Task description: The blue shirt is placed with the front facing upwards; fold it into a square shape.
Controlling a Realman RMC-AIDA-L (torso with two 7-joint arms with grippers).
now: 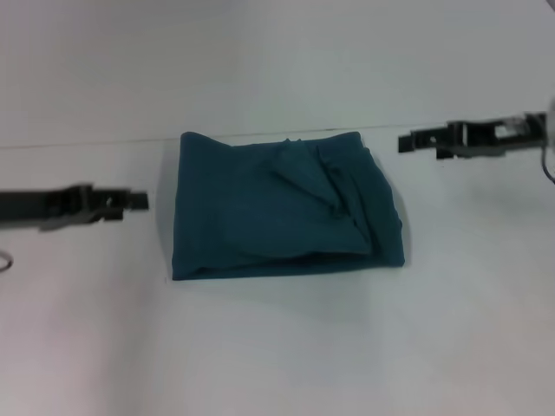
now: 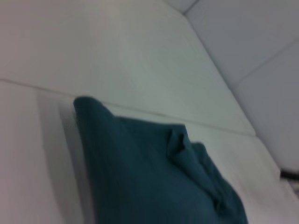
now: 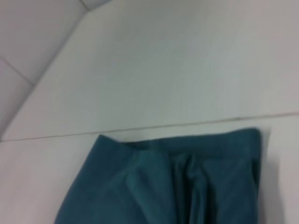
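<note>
The blue shirt (image 1: 282, 206) lies folded into a rough square in the middle of the white table, with creased layers bunched on its right half. No lettering or collar shows. Both wrist views catch part of the blue shirt (image 2: 154, 177) (image 3: 177, 182) from the side. My left gripper (image 1: 130, 201) hovers just left of the shirt, clear of the cloth. My right gripper (image 1: 416, 140) sits off the shirt's far right corner, also apart from it. Neither holds anything.
The white table (image 1: 277, 347) spreads all around the shirt. A thin seam line (image 1: 87, 143) runs across the table along the shirt's far edge. A cable loop (image 1: 5, 260) shows at the left edge.
</note>
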